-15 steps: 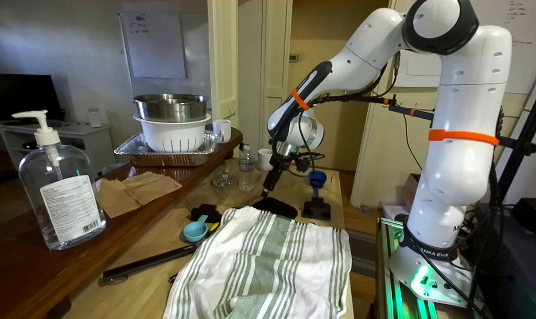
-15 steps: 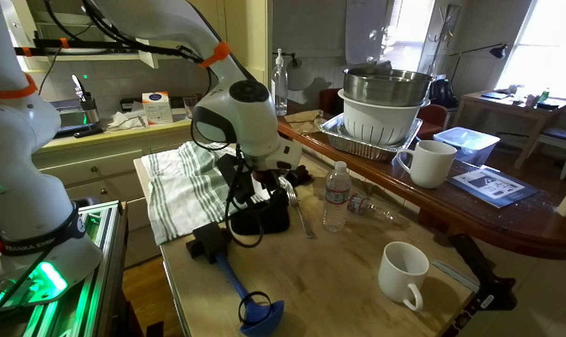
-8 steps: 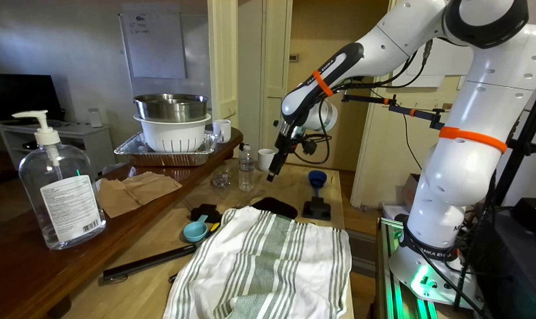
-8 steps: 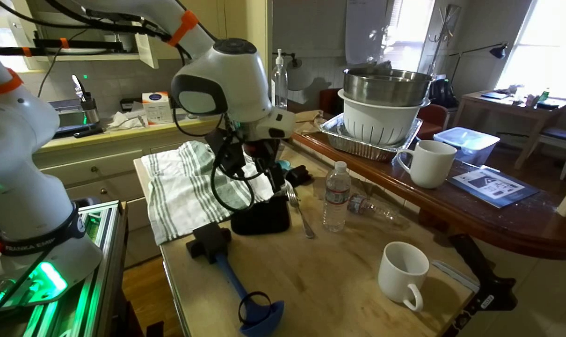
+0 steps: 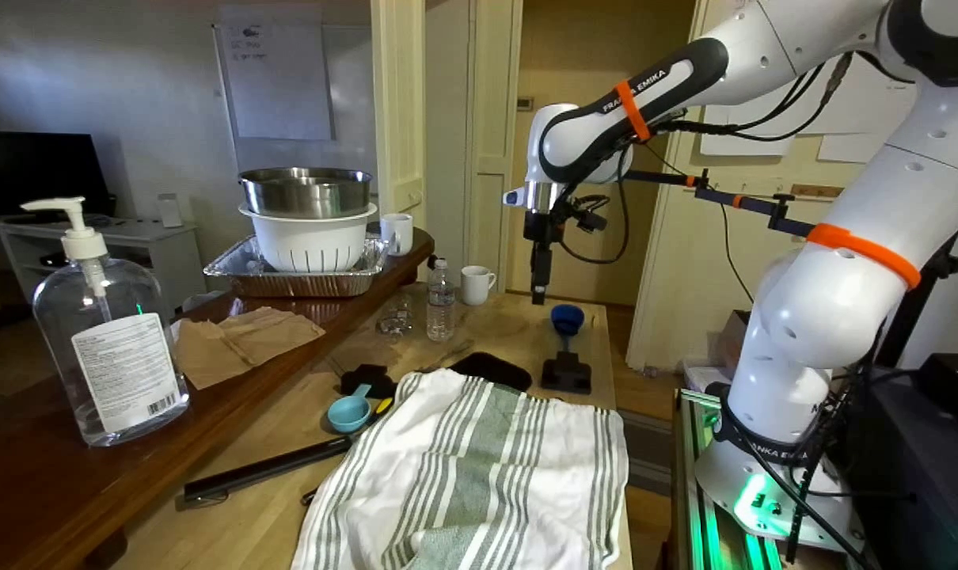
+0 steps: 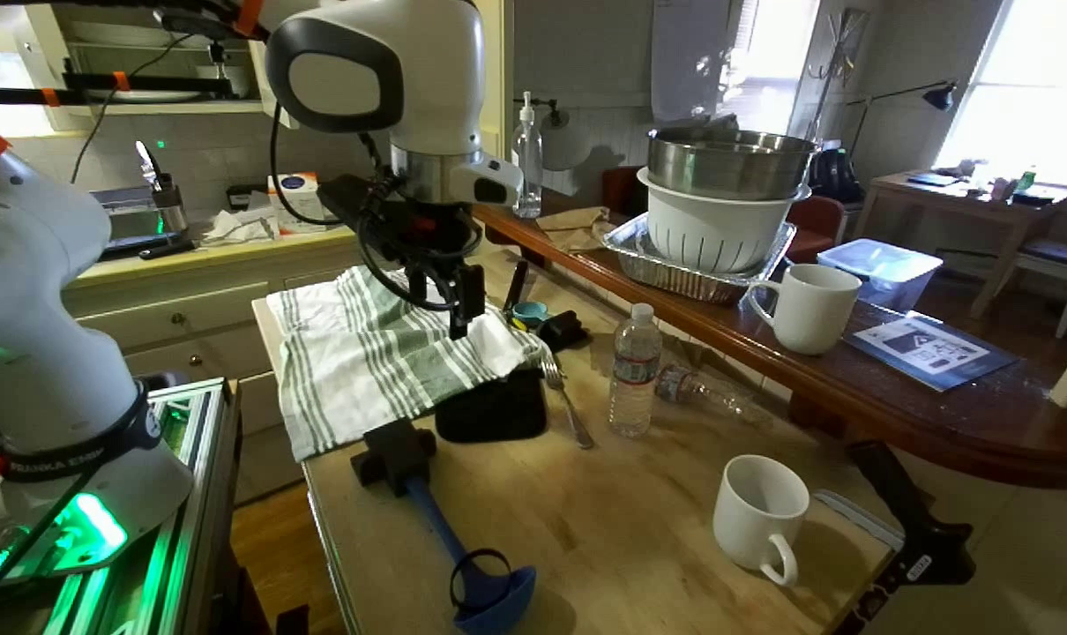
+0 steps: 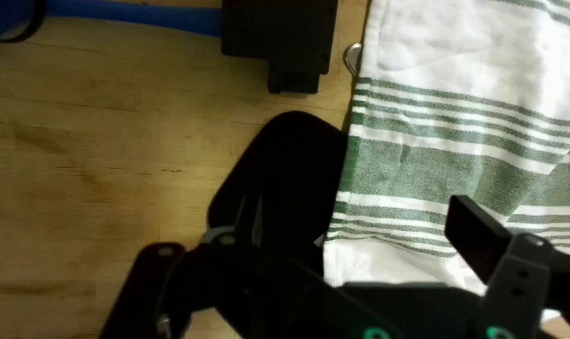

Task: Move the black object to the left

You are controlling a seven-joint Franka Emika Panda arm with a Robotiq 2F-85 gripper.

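Note:
The black object [image 5: 491, 370] is a flat, dark piece with rounded corners lying on the wooden table. The striped towel [image 5: 487, 459] overlaps one edge of it. It also shows in an exterior view [image 6: 491, 413], and in the wrist view [image 7: 285, 160] one finger hides its lower part. My gripper [image 5: 539, 294] points down, empty, well above the table. In an exterior view the gripper [image 6: 442, 307] hangs over the towel, behind the black object. In the wrist view the gripper [image 7: 360, 221] has its fingers wide apart, one seen over the black object and one over the towel.
A blue ladle [image 6: 441, 525] with a black block [image 6: 397, 454] lies beside the black object. A fork [image 6: 569, 401], a chunky black piece [image 6: 562, 331], an upright bottle [image 6: 635, 370] and a white mug [image 6: 760, 520] stand or lie nearby. A wooden ledge [image 6: 586, 265] borders the table.
My gripper has risen from close to the black object, swung away and turned from tilted to pointing straight down. The black object and towel have not visibly moved.

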